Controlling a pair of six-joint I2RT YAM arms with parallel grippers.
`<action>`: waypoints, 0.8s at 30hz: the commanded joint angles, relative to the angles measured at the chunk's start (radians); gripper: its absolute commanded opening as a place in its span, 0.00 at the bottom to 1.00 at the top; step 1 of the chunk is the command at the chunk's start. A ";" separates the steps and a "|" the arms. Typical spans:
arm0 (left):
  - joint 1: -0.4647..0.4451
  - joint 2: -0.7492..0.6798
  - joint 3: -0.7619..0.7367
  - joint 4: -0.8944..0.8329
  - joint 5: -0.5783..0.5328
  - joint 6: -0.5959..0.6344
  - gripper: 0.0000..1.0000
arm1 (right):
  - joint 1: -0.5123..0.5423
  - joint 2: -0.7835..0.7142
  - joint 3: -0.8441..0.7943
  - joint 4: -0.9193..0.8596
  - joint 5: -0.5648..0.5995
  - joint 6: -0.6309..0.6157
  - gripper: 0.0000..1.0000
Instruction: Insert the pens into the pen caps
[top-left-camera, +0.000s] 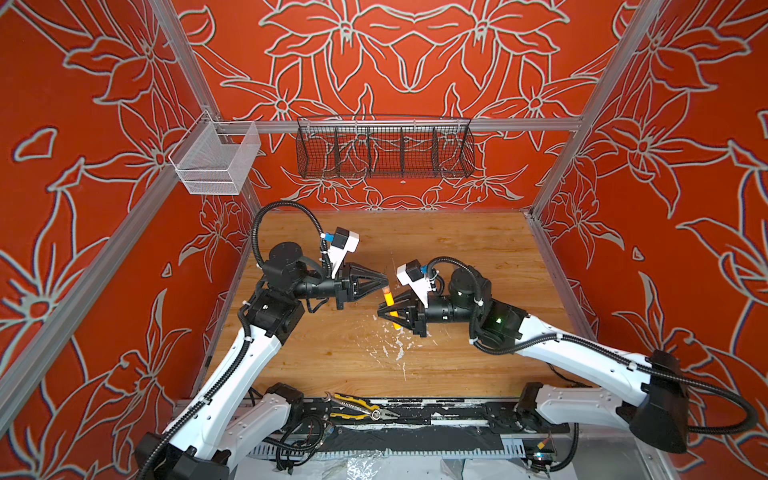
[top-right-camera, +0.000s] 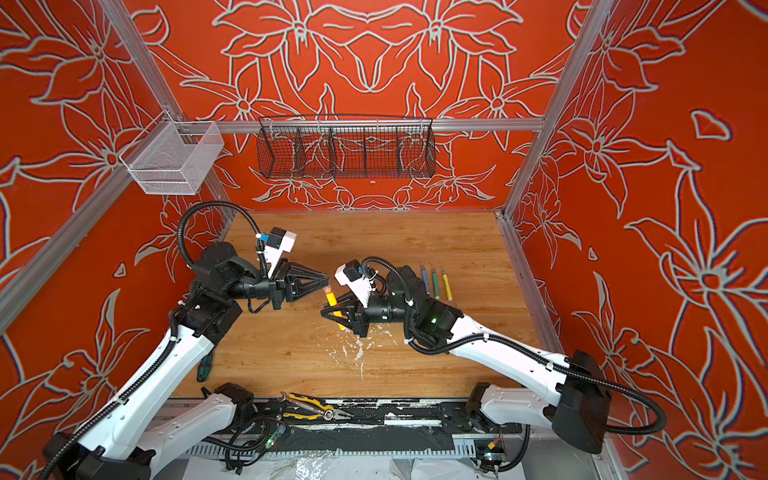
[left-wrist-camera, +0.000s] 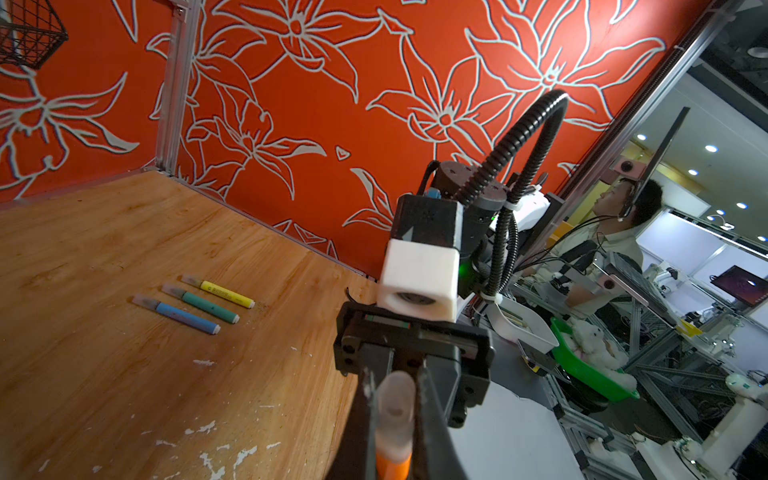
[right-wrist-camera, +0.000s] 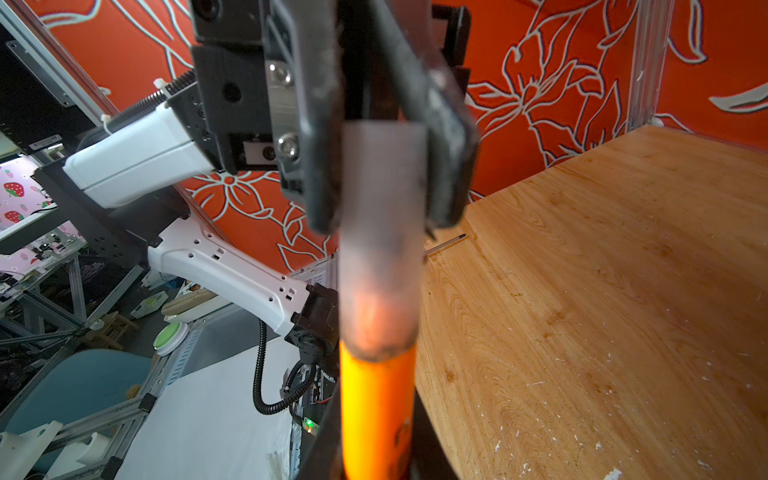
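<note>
- Showing, in both top views, the left gripper (top-left-camera: 385, 279) (top-right-camera: 327, 277) and the right gripper (top-left-camera: 384, 311) (top-right-camera: 328, 313) brought tip to tip above the middle of the pale wooden tabletop (top-left-camera: 457, 257).
- Clamping a stubby clear plastic pen cap (right-wrist-camera: 382, 249) (left-wrist-camera: 395, 409) in the left gripper, jaws drawn together on it, one finger pressed against each side near its closed end.
- Gripping a slim orange marker pen (top-left-camera: 390, 298) (top-right-camera: 331, 298) (right-wrist-camera: 376, 407) across its barrel in the right gripper, jaws closed on it, held in the air over the tabletop.
- Joined end to end: writing tip of the orange pen inside the cap, cap rim meeting the orange barrel.
- Lying flat on the tabletop near the right wall, well apart from both grippers: a slim blue marker pen (top-right-camera: 424, 279) (left-wrist-camera: 176, 314), a slim green marker pen (top-right-camera: 434, 283) (left-wrist-camera: 200, 304) and a slim yellow marker pen (top-right-camera: 446, 286) (left-wrist-camera: 219, 291), side by side and parallel, each with a translucent cap on one end.
- Scattered on the wood just in front of the grippers: white flecks of debris (top-left-camera: 395, 345).
- Resting on the black front rail, near its middle: yellow-and-black pliers (top-left-camera: 357, 409) (top-right-camera: 313, 407).
</note>
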 joint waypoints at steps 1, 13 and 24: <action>-0.013 0.014 0.009 -0.049 0.137 0.037 0.00 | -0.001 -0.045 0.031 0.065 -0.007 0.000 0.00; -0.151 0.086 0.123 -0.532 0.097 0.421 0.00 | 0.000 -0.100 0.075 0.070 -0.017 -0.006 0.00; -0.208 0.096 0.139 -0.728 0.022 0.545 0.00 | -0.002 -0.191 0.055 0.062 0.059 -0.040 0.00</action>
